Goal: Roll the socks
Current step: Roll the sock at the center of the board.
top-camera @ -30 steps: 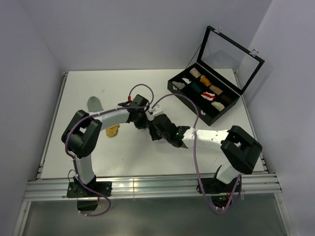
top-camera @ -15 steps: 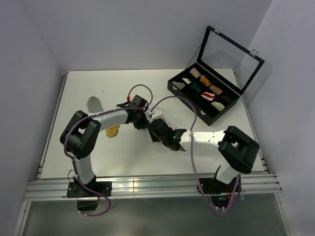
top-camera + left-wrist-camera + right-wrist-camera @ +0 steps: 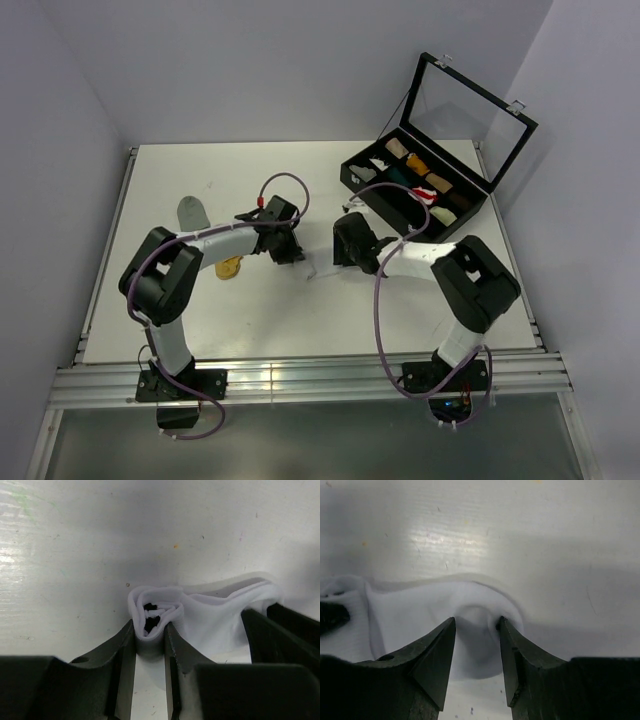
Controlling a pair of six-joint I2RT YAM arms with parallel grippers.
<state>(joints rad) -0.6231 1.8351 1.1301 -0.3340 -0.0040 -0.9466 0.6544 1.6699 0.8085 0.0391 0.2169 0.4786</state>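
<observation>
While the left claw (image 3: pixel 150 628) is clamped on the rolled cuff end of the white sock (image 3: pixel 210 615), likely so the roll can't unwind, the right claw (image 3: pixel 476 623) at its 3 o'clock is still part open at the toe end, probably for tension. All at desk (image 3: pixel 250 310) centre. Toward 9 o'clock: mustard sock (image 3: pixel 230 267); at 10, grey sock (image 3: pixel 192 210), untouched.

There are no words, numbers or signs to read in any view. The white sock (image 3: pixel 210 615), the black case (image 3: pixel 460 222) and the table (image 3: pixel 200 320) show no letters or labels at all.
</observation>
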